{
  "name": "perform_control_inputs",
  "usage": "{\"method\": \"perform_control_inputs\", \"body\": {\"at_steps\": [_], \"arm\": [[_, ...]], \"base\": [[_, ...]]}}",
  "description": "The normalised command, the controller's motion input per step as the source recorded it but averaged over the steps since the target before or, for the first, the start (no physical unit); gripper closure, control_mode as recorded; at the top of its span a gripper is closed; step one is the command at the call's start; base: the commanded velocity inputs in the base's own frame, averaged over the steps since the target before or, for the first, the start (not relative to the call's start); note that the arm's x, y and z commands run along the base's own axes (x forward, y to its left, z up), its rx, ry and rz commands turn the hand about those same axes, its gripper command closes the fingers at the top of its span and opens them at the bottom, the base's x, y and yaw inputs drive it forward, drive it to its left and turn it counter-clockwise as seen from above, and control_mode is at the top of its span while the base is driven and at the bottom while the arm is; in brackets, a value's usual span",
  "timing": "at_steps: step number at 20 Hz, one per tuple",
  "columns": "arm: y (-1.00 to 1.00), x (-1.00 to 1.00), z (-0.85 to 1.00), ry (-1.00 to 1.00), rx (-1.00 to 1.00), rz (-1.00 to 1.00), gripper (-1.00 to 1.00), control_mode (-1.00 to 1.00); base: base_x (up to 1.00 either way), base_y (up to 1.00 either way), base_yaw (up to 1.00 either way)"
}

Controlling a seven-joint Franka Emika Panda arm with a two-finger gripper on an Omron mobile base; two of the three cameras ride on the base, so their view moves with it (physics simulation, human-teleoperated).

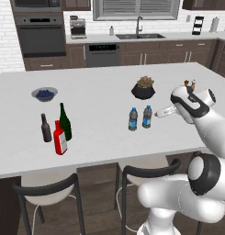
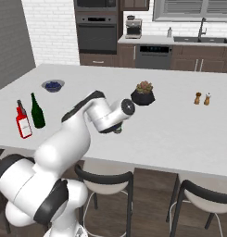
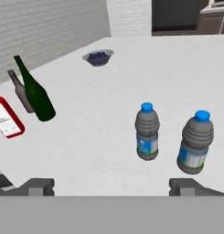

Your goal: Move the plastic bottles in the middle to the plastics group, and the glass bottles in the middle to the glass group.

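The gripper hung over the white counter with its jaws spread wide and nothing between them, the two dark fingertips standing far apart at the bottom of the hand view. Ahead of it stood two small clear bottles with blue caps, upright and side by side but not touching: the near bottle to the right in the hand view, the far bottle to the left. From the left base view the same pair stood mid-counter, far bottle and near bottle, with the hand just beside the near one.

Off at the counter's left end sat the other cluster: a tall green bottle, a shorter brown bottle and the red bottle with its white label, all upright. The red one stood in front of the green, very close, whether touching I could not tell. In the right base view the red bottle and green bottle stood near the left edge.

Farther back sat a bowl of dark berries, a potted plant behind the clear pair, and two shakers well off to the right.
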Motion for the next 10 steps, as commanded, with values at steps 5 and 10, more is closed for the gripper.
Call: {"method": "perform_control_inputs", "body": {"at_steps": [5,10], "arm": [[-0.33,0.26,-0.05,0.0,0.0,0.0,-1.0,-1.0],[-0.17,0.09,-0.03,0.0,0.0,0.0,-1.0,-1.0]], "base": [[0.0,0.0,0.0],[0.0,0.0,0.0]]}}
